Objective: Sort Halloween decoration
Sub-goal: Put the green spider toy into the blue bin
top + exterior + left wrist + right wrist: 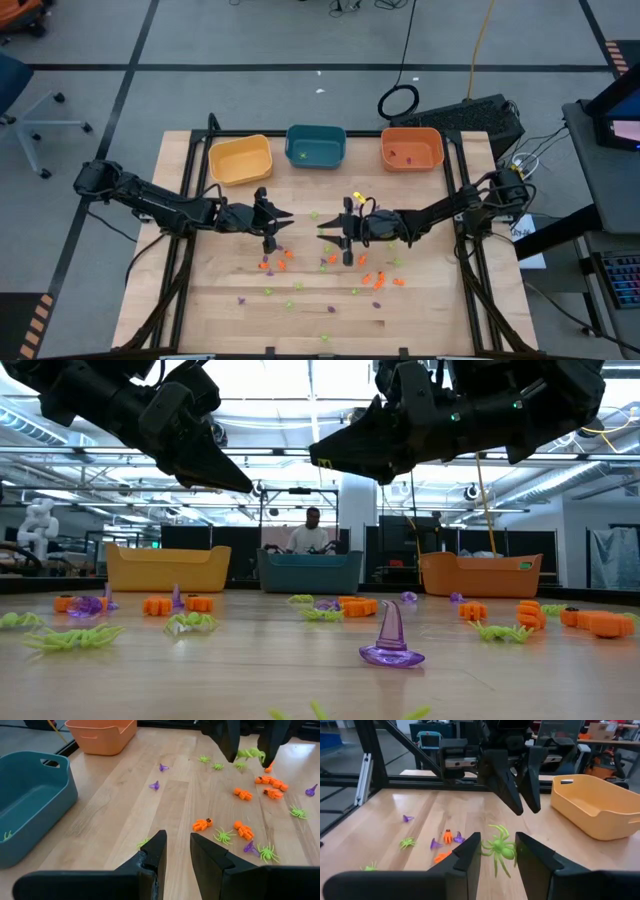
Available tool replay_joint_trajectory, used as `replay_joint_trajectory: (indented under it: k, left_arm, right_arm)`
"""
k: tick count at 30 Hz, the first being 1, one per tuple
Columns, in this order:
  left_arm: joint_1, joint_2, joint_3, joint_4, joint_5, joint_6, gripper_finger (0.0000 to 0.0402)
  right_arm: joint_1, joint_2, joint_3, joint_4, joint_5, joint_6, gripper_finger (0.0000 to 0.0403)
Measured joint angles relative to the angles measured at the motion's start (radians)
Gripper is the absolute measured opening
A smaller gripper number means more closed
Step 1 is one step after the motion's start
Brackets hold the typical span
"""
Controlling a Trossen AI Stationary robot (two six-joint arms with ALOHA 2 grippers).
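Observation:
Tiny orange, light-green and purple trinkets (330,265) lie scattered on the wooden table; in the low view a purple witch hat (390,640) stands near. My left gripper (274,228) hovers only slightly open over the table's middle (178,845), with an orange figure (202,824) and green spiders (223,836) on the table ahead of it. My right gripper (336,230) faces it from the right, shut on a light-green spider (501,851). Both grippers hang well above the tabletop (215,470) (320,460). My right gripper pinches the light-green spider between its two fingers, the fingertips (472,845) meeting its spread legs (487,851) on either side of the body. The left wrist view shows the spider's body (249,754) between the two fingers, lifted clear of the table.
Three bins stand along the far edge: yellow (240,158), teal (315,146) with a green piece inside, orange (411,148) with small pieces inside. The two grippers face each other closely. A person sits beyond the table (312,532). Bare wood lies near the table's left and right edges.

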Motion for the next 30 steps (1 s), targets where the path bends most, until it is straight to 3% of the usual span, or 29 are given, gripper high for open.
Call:
replay_joint_trajectory:
  k: [25, 30]
  left_arm:
    - [0.0, 0.0, 0.0, -0.002, 0.0, 0.0, 0.0088]
    - [0.0, 0.0, 0.0, -0.002, 0.0, 0.0, 0.0088]
  right_arm:
    - [0.0, 0.0, 0.0, 0.001, 0.001, -0.596, 0.0105]
    - [0.0, 0.0, 0.001, 0.001, 0.002, -0.643, 0.0103]
